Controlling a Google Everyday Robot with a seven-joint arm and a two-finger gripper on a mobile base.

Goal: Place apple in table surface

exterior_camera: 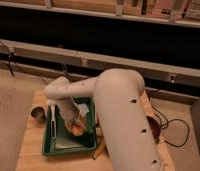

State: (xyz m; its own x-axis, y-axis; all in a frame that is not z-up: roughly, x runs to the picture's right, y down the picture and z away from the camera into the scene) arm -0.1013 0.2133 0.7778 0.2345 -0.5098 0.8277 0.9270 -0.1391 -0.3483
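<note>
The apple (77,129), small and orange-red, lies inside the green tray (57,148) near its right side. My gripper (73,123) reaches down into the tray from the left, at the end of the white arm, and is shut at the apple. Most of the apple's top is hidden by the fingers. The table surface (32,148), light tan wood, shows to the left of and in front of the tray. The thick white upper arm (125,125) covers the table's right half.
A metal can (38,114) stands on the table left of the tray. A long white object (52,125) lies along the tray's left side. A yellow fruit (98,148) pokes out by the tray's front right corner. A dark red bowl (155,129) sits at the right.
</note>
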